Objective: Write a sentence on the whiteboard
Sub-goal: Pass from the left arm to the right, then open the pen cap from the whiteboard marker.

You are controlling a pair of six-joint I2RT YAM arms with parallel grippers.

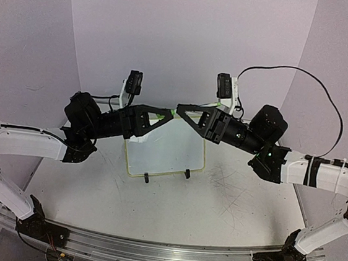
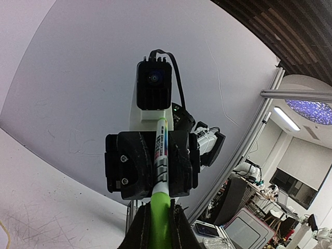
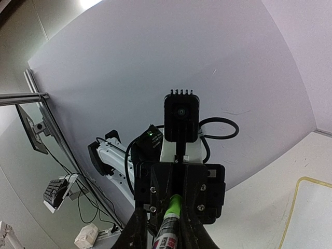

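Observation:
Both grippers meet tip to tip above the whiteboard (image 1: 168, 158), which stands upright with its pale yellow frame and two black feet. A green marker (image 1: 173, 112) bridges them. My left gripper (image 1: 163, 113) is shut on the marker's green cap (image 2: 160, 212). My right gripper (image 1: 183, 111) is shut on the white labelled barrel (image 3: 166, 239). In the left wrist view the barrel (image 2: 161, 155) runs straight into the right gripper's fingers. A corner of the whiteboard (image 3: 316, 218) shows in the right wrist view. The sentence is not in view; the arms cover the board's upper part.
A black cable (image 1: 304, 72) loops from the right wrist camera over to the right arm. The curved white backdrop stands close behind the grippers. An aluminium rail (image 1: 161, 254) carries both arm bases along the near edge. The scratched table (image 1: 237, 181) surrounds the board.

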